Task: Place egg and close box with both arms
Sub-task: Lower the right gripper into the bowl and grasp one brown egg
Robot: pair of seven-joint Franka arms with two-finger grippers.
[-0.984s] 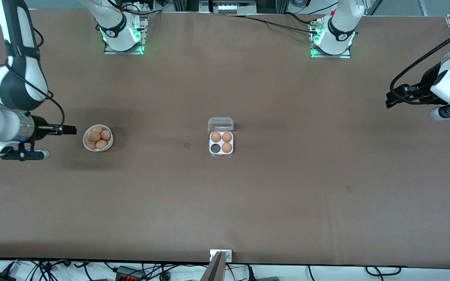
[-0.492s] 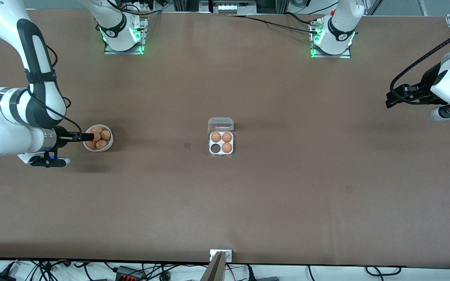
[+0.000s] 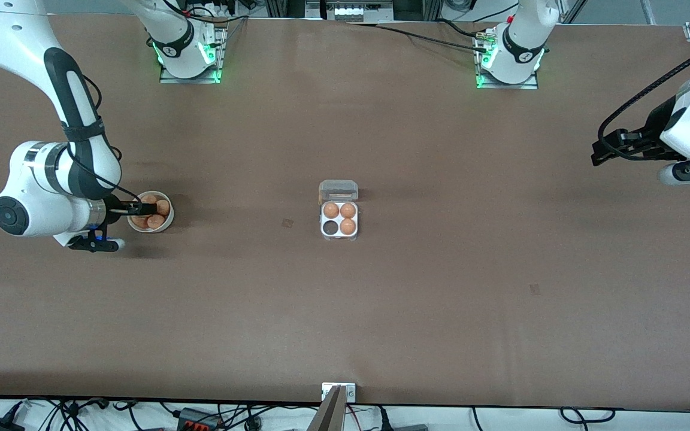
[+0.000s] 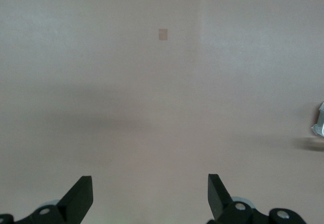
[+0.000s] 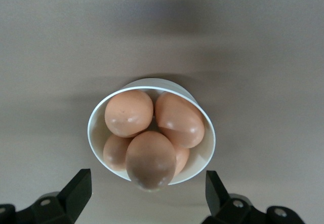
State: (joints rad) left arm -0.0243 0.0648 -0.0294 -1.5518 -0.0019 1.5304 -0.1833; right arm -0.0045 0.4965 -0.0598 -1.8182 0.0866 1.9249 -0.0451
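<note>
Moved over the bowl (image 5: 151, 128), right gripper (image 5: 145, 196) gapes wide, empty.

table (image 3: 441, 311): brown, matte | cables (image 3: 69, 413): along near edge | light: even

Round white bowl (image 3: 168, 222) toward the right arm's end of the brown table (image 3: 441, 311), well apart from anything else. Small square patch marks (image 3: 287, 223) on the tabletop; another (image 3: 535, 290) toward the left arm's end.
</note>
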